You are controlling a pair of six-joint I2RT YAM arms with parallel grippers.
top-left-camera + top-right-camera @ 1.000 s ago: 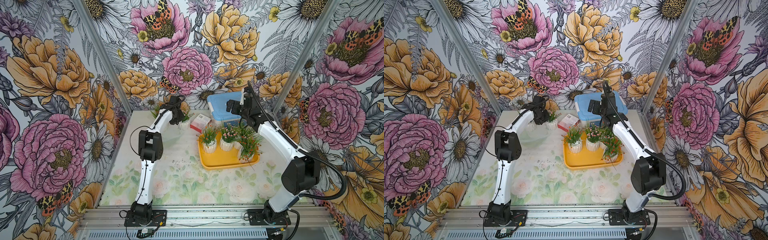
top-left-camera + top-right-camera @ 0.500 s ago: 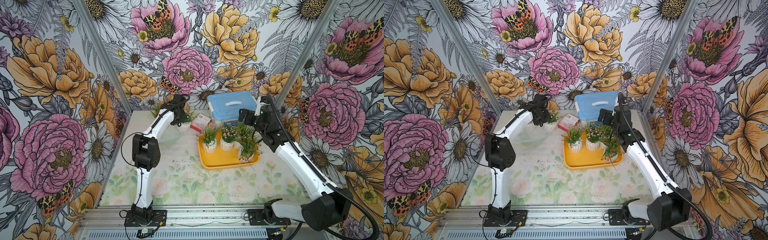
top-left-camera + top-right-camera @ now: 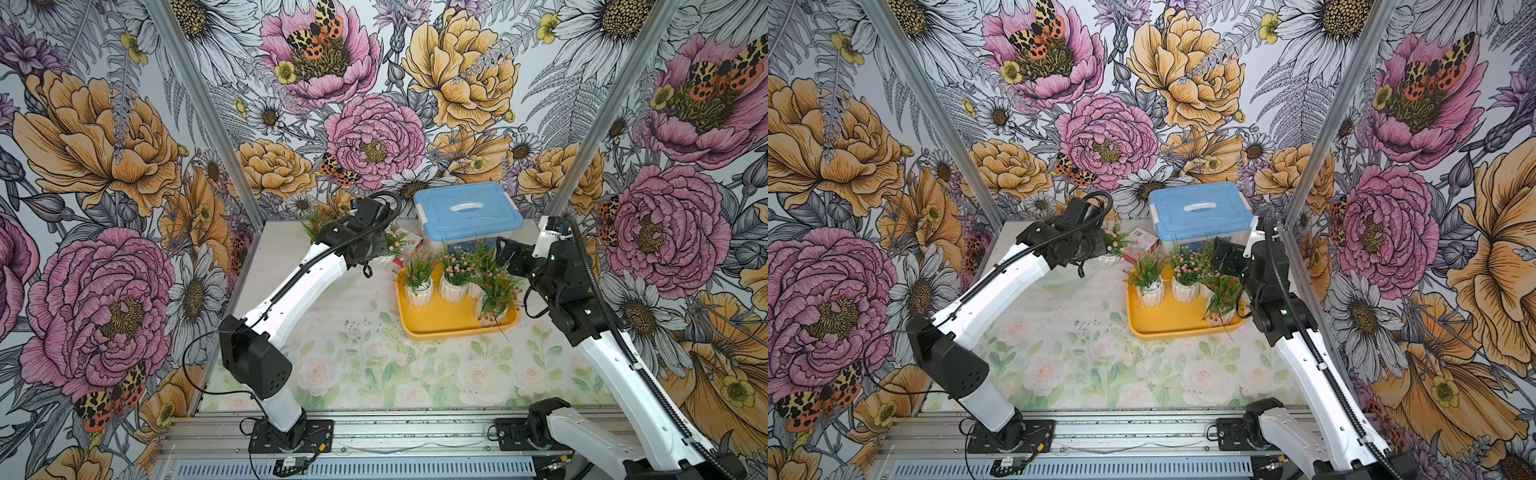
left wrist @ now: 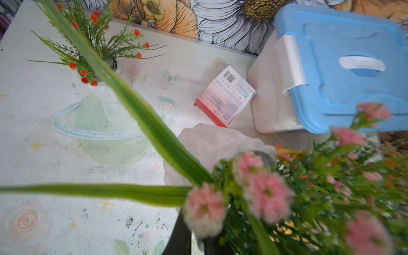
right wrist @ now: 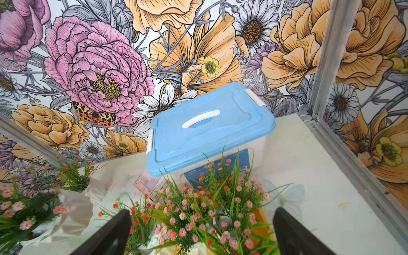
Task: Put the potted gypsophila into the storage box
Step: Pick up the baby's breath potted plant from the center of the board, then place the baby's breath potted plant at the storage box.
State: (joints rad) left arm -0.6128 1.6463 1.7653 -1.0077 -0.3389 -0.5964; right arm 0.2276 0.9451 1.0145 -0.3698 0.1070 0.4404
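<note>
The left gripper (image 3: 376, 251), clamped on the sprigs of the small white ribbed pink-blossomed gypsophila pot (image 4: 212, 143) just outside the shallow yellow-orange plastic tray (image 3: 449, 332), should lift it gently and upright toward the tray's bare front, avoiding the spread-jawed right gripper (image 5: 202, 210).

A: What does the robot's body look like?
B: 2 alike, left arm (image 3: 307, 282) and right arm (image 3: 615, 361): white shells, black joint housings, black ribbed conduit (image 3: 585, 266) along each.
A: Bases?
B: Black plates (image 3: 320, 432) on a silver rail (image 3: 415, 432). Fingers (image 5: 293, 236) flat, black.
</note>
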